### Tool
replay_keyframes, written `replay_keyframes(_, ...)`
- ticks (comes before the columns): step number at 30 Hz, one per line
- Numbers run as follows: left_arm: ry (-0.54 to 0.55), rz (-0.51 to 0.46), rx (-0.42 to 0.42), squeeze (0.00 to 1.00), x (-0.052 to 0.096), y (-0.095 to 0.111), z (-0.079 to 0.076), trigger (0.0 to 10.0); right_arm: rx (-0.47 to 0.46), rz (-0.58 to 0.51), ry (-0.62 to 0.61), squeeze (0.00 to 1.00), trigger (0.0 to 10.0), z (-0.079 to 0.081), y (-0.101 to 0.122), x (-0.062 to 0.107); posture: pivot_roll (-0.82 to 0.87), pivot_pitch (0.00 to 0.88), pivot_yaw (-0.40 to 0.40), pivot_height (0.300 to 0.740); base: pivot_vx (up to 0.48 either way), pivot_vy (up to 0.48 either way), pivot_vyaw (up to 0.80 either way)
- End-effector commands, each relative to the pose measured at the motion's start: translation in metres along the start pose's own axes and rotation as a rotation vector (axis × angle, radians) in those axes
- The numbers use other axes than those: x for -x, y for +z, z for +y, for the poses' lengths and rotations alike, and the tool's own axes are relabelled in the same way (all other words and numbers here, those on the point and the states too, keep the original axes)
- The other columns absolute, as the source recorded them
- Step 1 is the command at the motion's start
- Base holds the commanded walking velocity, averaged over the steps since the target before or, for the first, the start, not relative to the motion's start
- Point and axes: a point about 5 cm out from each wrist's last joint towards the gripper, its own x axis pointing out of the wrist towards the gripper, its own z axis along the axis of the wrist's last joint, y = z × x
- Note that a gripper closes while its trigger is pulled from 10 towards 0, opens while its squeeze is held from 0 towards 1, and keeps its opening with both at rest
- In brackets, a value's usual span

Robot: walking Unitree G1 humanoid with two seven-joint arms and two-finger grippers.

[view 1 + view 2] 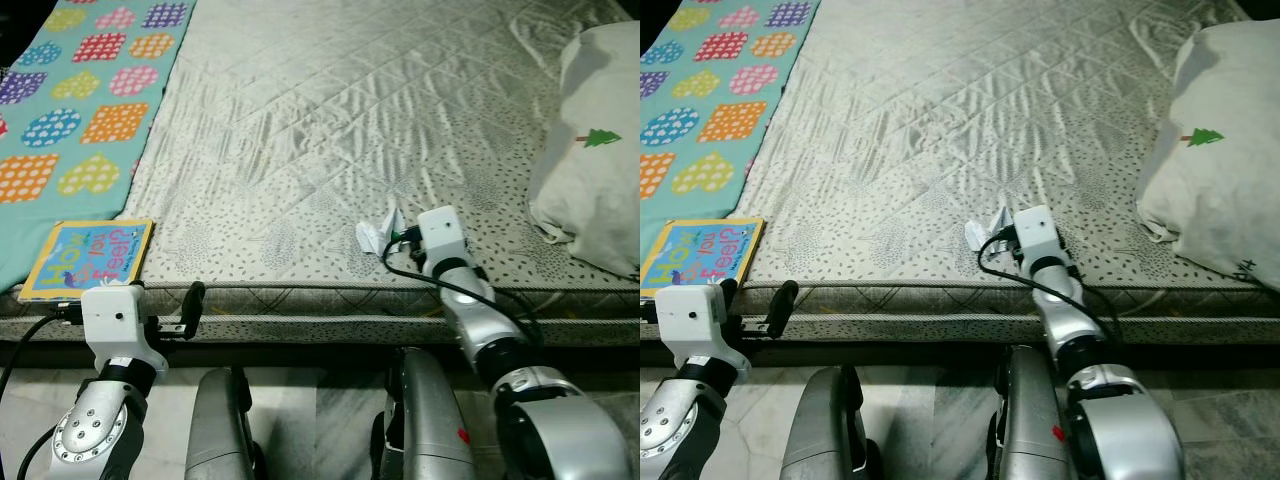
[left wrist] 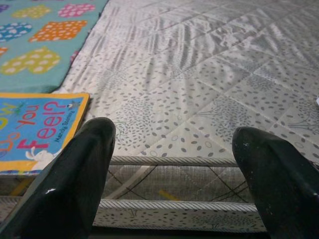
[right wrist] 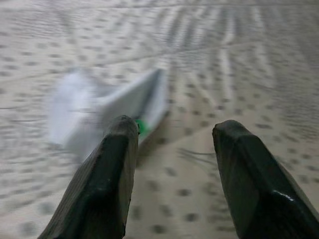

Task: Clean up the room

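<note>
While right gripper (image 3: 174,139) gapes, paper scrap (image 3: 99,107) just beside (blurred).

Before me lies a bed (image 1: 330,130) that takes up most of the frame, its mattress covered in a pale grey quilted fabric stitched in diamonds and sprinkled with small dark flecks. The fabric has a sheen and catches the light in soft creases toward the upper middle. A corded piping runs along the mattress edge (image 1: 330,290) across the lower part of the frame. In the upper left a teal blanket (image 1: 60,120) with bright patterned hearts covers the mattress. Along the bottom, a strip of pale marbled floor (image 1: 310,400) shows below the bed.
</note>
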Motion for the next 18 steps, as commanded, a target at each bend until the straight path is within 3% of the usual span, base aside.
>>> replay_keyframes(1,0.018,0.013,-0.014,0.0,0.003,-0.001,0.005,10.0,-0.002,0.01,0.025,0.0,10.0,0.003,0.003,-0.002,0.09,0.195,0.068,0.544,0.0,0.0,0.0)
replay_keyframes(6,0.021,0.016,-0.018,0.0,0.005,-0.001,0.007,10.0,-0.078,0.03,0.074,0.0,10.0,0.011,0.004,-0.002,0.1,0.199,0.068,0.544,0.0,0.0,0.0)
replay_keyframes(10,0.017,0.02,-0.017,0.0,0.006,-0.001,0.005,10.0,-0.224,0.048,0.136,0.0,10.0,0.027,0.007,-0.002,0.1,0.206,0.072,0.544,0.0,0.0,0.0)
replay_keyframes(18,0.02,0.035,-0.02,0.0,0.015,-0.001,0.007,10.0,-0.254,0.052,0.126,0.0,10.0,0.043,0.017,-0.004,0.12,0.239,0.079,0.544,0.0,0.0,0.0)
